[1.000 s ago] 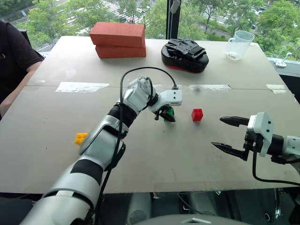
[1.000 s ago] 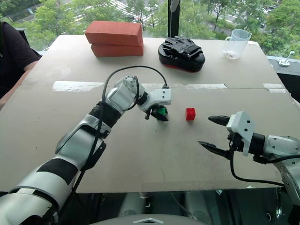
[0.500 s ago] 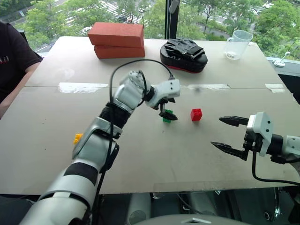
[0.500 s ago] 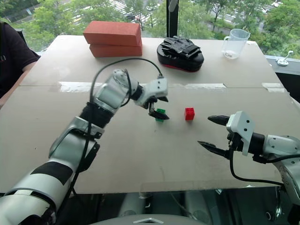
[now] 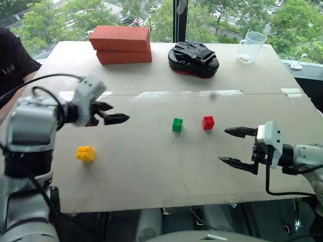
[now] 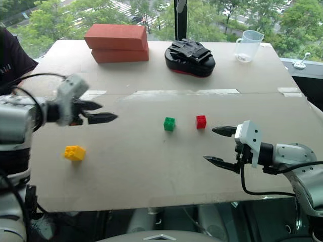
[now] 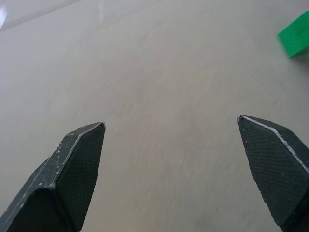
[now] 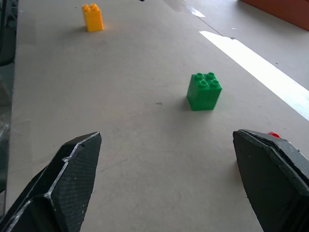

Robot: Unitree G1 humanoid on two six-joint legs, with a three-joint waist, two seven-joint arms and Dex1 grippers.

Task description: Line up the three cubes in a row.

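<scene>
no readable text, labels or numbers

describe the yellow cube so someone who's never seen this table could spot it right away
Start at the two stacked red-orange bricks on the table's far left, then come towards the near edge. The yellow cube sits alone there, well left of the green cube and red cube, which stand side by side mid-table.

red cube (image 8: 273, 135) mostly hidden behind right finger; green cube (image 7: 295, 35) cut by frame edge; person (image 5: 12, 60) cropped.

The left pincer (image 5: 115, 113) released the green cube (image 5: 177, 124) beside the red cube (image 5: 208, 122), opened, and swung away leftward.
</scene>
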